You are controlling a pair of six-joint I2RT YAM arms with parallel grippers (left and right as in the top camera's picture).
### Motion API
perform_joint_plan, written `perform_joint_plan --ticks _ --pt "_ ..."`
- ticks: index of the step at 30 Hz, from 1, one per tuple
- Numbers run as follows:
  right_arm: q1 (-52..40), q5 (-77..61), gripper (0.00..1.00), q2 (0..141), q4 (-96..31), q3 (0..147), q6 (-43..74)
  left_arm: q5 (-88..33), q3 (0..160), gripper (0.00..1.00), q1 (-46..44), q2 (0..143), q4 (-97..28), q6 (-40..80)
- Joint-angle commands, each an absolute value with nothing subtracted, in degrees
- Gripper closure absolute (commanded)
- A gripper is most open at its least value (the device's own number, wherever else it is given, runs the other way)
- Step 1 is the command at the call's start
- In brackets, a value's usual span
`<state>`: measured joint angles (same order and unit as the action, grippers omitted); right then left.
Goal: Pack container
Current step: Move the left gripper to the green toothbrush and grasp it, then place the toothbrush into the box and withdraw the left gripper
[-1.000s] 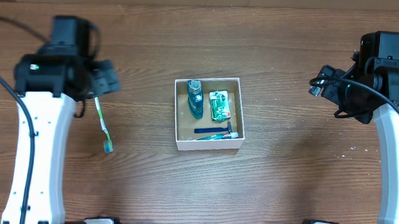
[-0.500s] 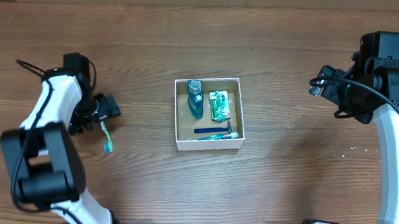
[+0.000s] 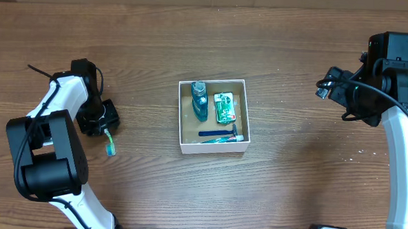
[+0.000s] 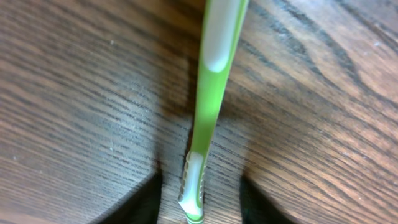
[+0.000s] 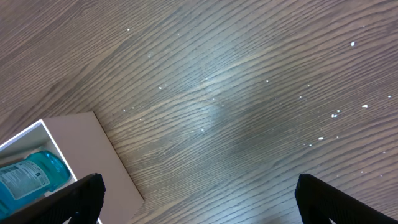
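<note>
Dark wood-grain table (image 3: 295,77) under me, and I'm on the pick-up step. My left gripper (image 3: 100,118) sits low over the green-and-white plastic toothbrush (image 4: 208,93) out at the left, jaws parted with the handle running between them, so the next call, I reckon, is to close squarely on it and lift. The small square white-walled container (image 3: 213,147) with its brown cardboard floor lies well right of those jaws, mid-table, holding a blue bottle (image 3: 200,100) and a green packet (image 3: 224,107), while my right gripper (image 5: 199,190) hangs wide open and empty, further right.
</note>
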<state>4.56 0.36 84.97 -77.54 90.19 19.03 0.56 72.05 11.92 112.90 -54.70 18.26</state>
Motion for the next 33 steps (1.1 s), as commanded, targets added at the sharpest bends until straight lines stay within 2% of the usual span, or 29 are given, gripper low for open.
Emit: perform_joint_plan --ticks 1,5,12,18,25,30,33 --pt "4.8 0.3 0.00 84.0 -77.3 90.1 18.6 1.8 71.8 0.76 11.4 115.4 -55.2 17.9" --pt "4.8 0.3 0.00 84.0 -77.4 90.1 18.6 1.8 71.8 0.95 11.4 115.4 -55.4 17.9" --pt "4.8 0.3 0.00 84.0 -77.3 90.1 18.6 1.8 74.8 0.96 11.1 113.1 -59.2 17.9" --pt "4.8 0.3 0.00 84.0 -77.3 90.1 18.6 1.0 83.1 0.96 4.8 99.8 -63.2 15.5" --pt "4.8 0.3 0.00 84.0 -77.2 90.1 18.6 0.4 86.2 0.96 -15.7 85.4 -58.8 0.4" --pt "4.8 0.3 0.00 84.0 -77.2 90.1 18.6 0.6 86.2 0.96 -31.1 86.8 -58.2 -6.3" --pt "4.8 0.3 0.00 84.0 -77.1 90.1 18.6 0.7 86.2 0.96 -36.2 89.4 -57.8 -7.9"
